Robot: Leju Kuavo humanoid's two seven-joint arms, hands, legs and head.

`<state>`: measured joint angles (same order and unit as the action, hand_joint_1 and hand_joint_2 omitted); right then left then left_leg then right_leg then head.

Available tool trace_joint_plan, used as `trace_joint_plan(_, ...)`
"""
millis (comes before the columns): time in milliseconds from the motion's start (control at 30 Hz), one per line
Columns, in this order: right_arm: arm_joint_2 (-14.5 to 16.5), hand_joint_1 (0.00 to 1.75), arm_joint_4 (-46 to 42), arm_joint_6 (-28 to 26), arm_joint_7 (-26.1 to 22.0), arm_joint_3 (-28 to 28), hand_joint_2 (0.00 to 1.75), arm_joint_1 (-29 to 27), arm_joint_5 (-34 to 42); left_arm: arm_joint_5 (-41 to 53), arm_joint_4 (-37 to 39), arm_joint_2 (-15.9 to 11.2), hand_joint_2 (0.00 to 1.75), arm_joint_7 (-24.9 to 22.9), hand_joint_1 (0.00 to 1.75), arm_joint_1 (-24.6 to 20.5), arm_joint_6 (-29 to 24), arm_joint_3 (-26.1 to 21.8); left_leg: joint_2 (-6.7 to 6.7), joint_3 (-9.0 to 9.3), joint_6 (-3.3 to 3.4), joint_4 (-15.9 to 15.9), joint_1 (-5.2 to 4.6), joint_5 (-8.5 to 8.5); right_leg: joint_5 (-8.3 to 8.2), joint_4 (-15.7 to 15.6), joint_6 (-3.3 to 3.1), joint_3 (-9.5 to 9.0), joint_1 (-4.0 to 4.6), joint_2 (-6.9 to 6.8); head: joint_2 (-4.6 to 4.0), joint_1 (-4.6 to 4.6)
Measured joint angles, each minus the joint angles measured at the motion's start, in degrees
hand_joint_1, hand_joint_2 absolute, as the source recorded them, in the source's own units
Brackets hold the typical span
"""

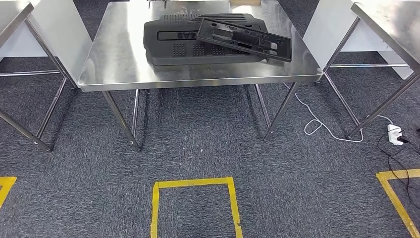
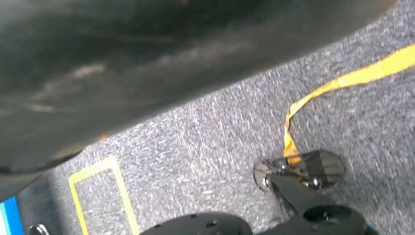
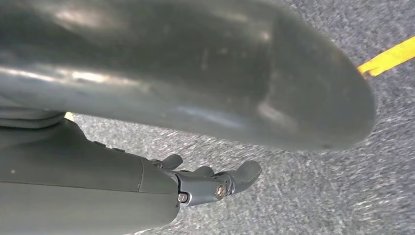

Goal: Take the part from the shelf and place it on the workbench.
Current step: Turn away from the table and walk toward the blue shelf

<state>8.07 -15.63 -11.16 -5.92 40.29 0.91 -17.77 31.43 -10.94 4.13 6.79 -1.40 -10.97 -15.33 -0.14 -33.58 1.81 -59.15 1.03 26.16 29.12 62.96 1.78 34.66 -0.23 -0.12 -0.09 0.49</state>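
Head view: I see a stainless steel workbench point(image 1: 119, 59) straight ahead, top scuffed and reflective, on thin crossed metal legs. Two black plastic parts lie on it: a large perforated cover point(image 1: 183, 47) flat on the steel, and a flat slotted frame point(image 1: 242, 38) resting tilted across the cover's far right side, touching it. Raised lettering sits in a recess on the cover; too small for me to read.

More steel tables stand to either side, left table point(image 1: 15, 20) and right table point(image 1: 391, 25), each with a white panel beside it. Floor is grey mottled carpet. A yellow tape square point(image 1: 193, 198) marks the carpet near my feet, with another tape corner point(image 1: 396, 193) to the right. A white cable point(image 1: 317, 121) trails to a power strip point(image 1: 394, 134).

Right hand point(image 3: 205, 183): thumb and darker fingers loosely curled over carpet, nothing in them, well away from the bench. Left hand point(image 2: 122, 58): a blurred dark mass hangs over carpet and tape; grasp state I cannot tell.
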Motion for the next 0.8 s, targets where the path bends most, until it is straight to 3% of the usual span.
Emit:
trace_joint_plan(67,-0.08,0.0,0.65,-0.06,0.05,0.01,0.0,0.24,0.0,0.01,-0.01,-0.05,0.0,0.02,0.0,-0.04,0.02,-0.02,0.03,-0.89,0.22,0.01,-0.01,-0.58,3.77,7.73,0.02,3.2,-0.23,0.02,0.01,0.18)
trace_joint_plan(100,-0.14,0.0,0.91,-0.07,0.08,0.01,0.0,0.33,0.0,0.03,0.0,-0.05,0.0,0.03,0.0,-0.03,0.04,-0.03,0.07,-1.33,0.18,0.0,-0.01,-0.88,4.87,10.46,0.24,4.15,-0.35,0.02,0.01,0.19)
trace_joint_plan(133,-0.16,0.0,1.13,-0.07,0.11,0.01,0.0,0.38,-0.05,0.04,0.01,-0.05,0.0,0.03,0.0,-0.02,0.05,-0.03,0.1,-1.74,0.1,-0.01,0.01,-1.2,5.09,11.01,0.65,3.97,-0.46,0.01,0.01,0.18)
trace_joint_plan(167,-0.18,0.0,1.32,-0.08,0.13,0.01,0.0,0.41,-0.32,0.06,0.01,-0.05,0.0,0.05,0.0,-0.01,0.05,-0.04,0.1,-2.09,-0.04,-0.01,0.05,-1.52,4.43,9.03,1.19,2.48,-0.58,0.01,0.0,0.19)
trace_joint_plan(200,-0.19,0.0,1.47,-0.1,0.15,0.0,0.0,0.46,-0.84,0.07,0.01,-0.04,0.0,0.09,0.0,-0.02,0.04,-0.07,0.07,-2.37,-0.23,-0.01,0.1,-1.84,3.22,5.02,1.7,-0.09,-0.67,0.0,0.0,0.19)
trace_joint_plan(267,-0.15,0.0,1.68,-0.34,0.6,-0.1,0.0,0.72,-2.35,0.07,-0.01,-0.04,0.0,0.25,0.0,-0.03,0.01,-0.19,0.03,-2.68,-0.83,0.0,0.06,-2.43,1.17,-3.6,1.92,-5.1,-0.6,0.04,0.0,0.2)
trace_joint_plan(333,-0.02,0.0,1.94,-1.07,1.93,-0.45,0.0,0.94,-4.16,0.16,-0.03,-0.05,0.0,0.38,0.0,-0.03,-0.01,-0.41,0.04,-2.73,-1.63,0.18,-0.05,-3.03,0.4,-6.74,1.13,-6.65,-0.2,0.12,0.0,0.13)
trace_joint_plan(433,0.22,0.0,2.4,-3.18,4.21,-2.04,0.0,0.76,-9.02,0.31,-0.03,-0.07,0.0,0.44,0.0,0.1,-0.09,-0.75,0.0,-2.93,-2.75,0.22,0.18,-3.34,-0.7,-6.78,-0.3,-6.27,-0.26,0.08,0.0,0.05)
trace_joint_plan(500,0.49,0.0,2.63,-3.81,4.29,-3.86,0.0,0.57,-12.39,0.33,-0.03,-0.09,0.0,0.5,0.0,0.26,-0.29,-1.21,-0.03,-4.37,-3.09,-3.55,0.28,-0.05,-1.57,-7.01,-1.27,-5.96,-0.57,-0.03,0.0,-0.09)
trace_joint_plan(567,0.8,0.0,2.94,-3.04,4.71,-5.52,0.0,0.46,-13.78,0.45,-0.03,-0.09,0.0,0.55,0.0,0.32,-0.45,-1.64,-0.05,-6.9,-3.31,-11.34,0.26,4.95,-2.16,-6.83,-1.78,-5.28,-0.34,-0.09,0.0,-0.22)
trace_joint_plan(600,0.93,0.0,3.14,-2.28,5.56,-6.02,0.0,0.43,-13.65,0.63,-0.03,-0.09,0.0,0.56,0.0,0.34,-0.49,-1.8,-0.06,-7.66,-3.41,-14.47,0.25,6.41,-2.38,-6.69,-1.84,-4.92,-0.23,-0.11,0.0,-0.24)
trace_joint_plan(633,1.01,0.0,3.32,-1.52,6.7,-6.24,0.0,0.4,-13.35,0.85,-0.03,-0.1,0.0,0.56,0.0,0.35,-0.46,-1.9,-0.05,-7.44,-3.44,-15.64,0.25,6.78,-2.53,-6.49,-1.81,-4.57,-0.15,-0.12,0.0,-0.24)
trace_joint_plan(667,1.05,0.0,3.45,-0.84,7.74,-6.33,0.0,0.34,-12.99,1.1,-0.03,-0.12,0.0,0.56,0.0,0.37,-0.43,-1.98,-0.04,-6.06,-3.39,-14.45,0.26,6.1,-2.62,-6.26,-1.75,-4.28,-0.11,-0.12,0.0,-0.25)
trace_joint_plan(733,1.08,0.0,3.58,0.14,9.02,-6.35,0.0,0.22,-12.5,1.39,-0.03,-0.19,0.0,0.56,0.0,0.32,-0.29,-2.13,-0.05,-1.23,-3.13,-7.32,0.27,3.72,-2.65,-5.59,-1.65,-3.78,-0.12,-0.11,0.0,-0.26)
trace_joint_plan(800,1.08,0.0,3.61,0.47,9.5,-6.37,0.0,0.26,-12.64,1.48,-0.03,-0.24,0.0,0.61,0.0,0.21,-0.16,-2.3,-0.13,1.73,-2.59,-1.92,0.07,2.65,-2.71,-4.76,-1.31,-3.06,0.18,-0.1,0.0,-0.21)
